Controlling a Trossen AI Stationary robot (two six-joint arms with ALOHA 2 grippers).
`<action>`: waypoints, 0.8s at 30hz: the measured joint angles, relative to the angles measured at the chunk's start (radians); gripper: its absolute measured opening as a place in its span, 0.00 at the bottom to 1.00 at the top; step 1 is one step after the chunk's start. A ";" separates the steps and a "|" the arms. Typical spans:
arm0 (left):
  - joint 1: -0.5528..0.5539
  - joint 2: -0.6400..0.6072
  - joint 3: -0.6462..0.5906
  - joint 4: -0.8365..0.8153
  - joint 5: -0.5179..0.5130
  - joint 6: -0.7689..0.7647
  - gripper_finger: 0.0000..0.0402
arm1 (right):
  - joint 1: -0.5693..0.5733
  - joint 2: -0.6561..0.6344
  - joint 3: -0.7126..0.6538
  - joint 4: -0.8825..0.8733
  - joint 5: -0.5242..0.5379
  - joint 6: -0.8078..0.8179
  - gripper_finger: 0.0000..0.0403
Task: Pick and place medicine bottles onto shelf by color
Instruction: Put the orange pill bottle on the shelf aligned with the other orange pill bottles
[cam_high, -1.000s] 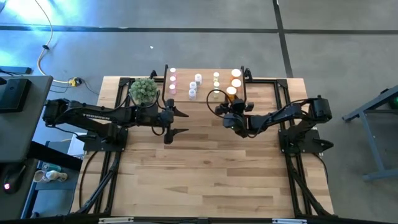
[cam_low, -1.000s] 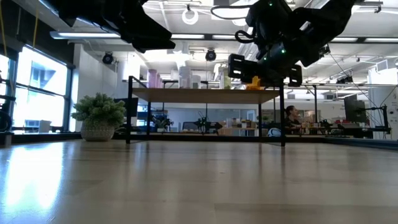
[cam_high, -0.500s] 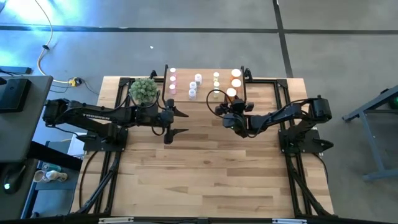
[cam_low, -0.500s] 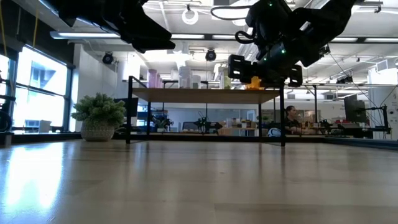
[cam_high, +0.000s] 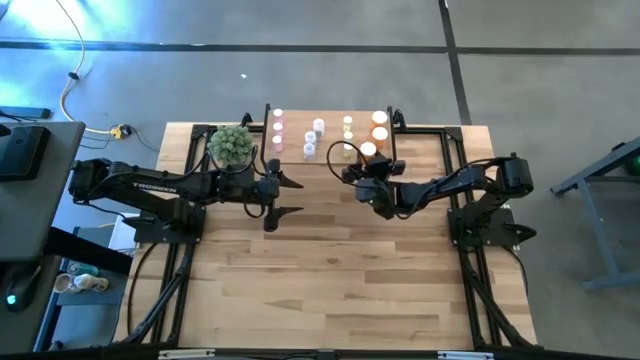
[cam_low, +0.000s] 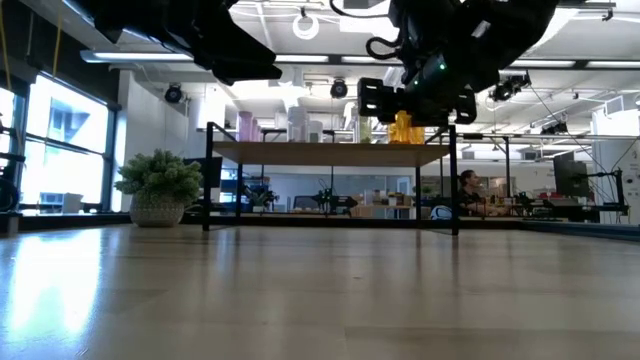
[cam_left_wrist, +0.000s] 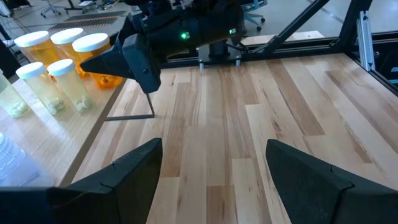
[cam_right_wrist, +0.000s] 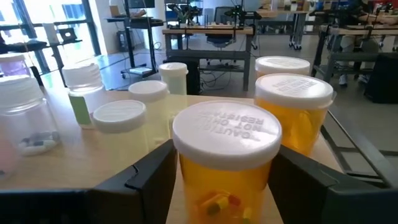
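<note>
Grey concrete floor surrounds the wooden table (cam_high: 330, 260), and beyond it the low view looks into an open workshop with benches and ceiling lights. At the table's far edge stands the shelf (cam_low: 330, 152), its light top raised on thin black legs so that the arms must reach up and over to load it. A potted plant (cam_high: 231, 146) sits at the shelf's left end, clear of the sorting area.

On the shelf top the medicine bottles (cam_high: 312, 135) stand upright in rows grouped by tint — pink toward the left, whitish next, yellow-green after, orange at the right — which fits the sort-by-color goal and suggests most of the job is done.

The right gripper (cam_high: 366, 166) is over the shelf's right end, its fingers closed on either side of an orange bottle (cam_right_wrist: 225, 165) held upright, white cap toward the wrist camera. It sits just in front of two more orange bottles (cam_right_wrist: 292, 112), so this one appears to be going down beside its own color; whether its base already touches the wood I cannot tell.

The left gripper (cam_high: 281, 196) waits over bare table in front of the shelf, well apart from the bottles — fingers spread wide and holding nothing.
</note>
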 joint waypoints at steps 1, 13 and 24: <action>0.000 0.000 0.000 0.000 0.000 0.000 0.69 | -0.001 0.000 0.000 -0.001 0.000 0.000 0.55; 0.000 0.000 0.000 0.000 0.000 -0.001 0.69 | -0.001 0.000 0.000 -0.001 0.011 0.008 0.55; 0.000 0.000 0.000 0.000 0.000 -0.002 0.69 | 0.010 -0.023 0.001 -0.001 0.055 -0.041 0.55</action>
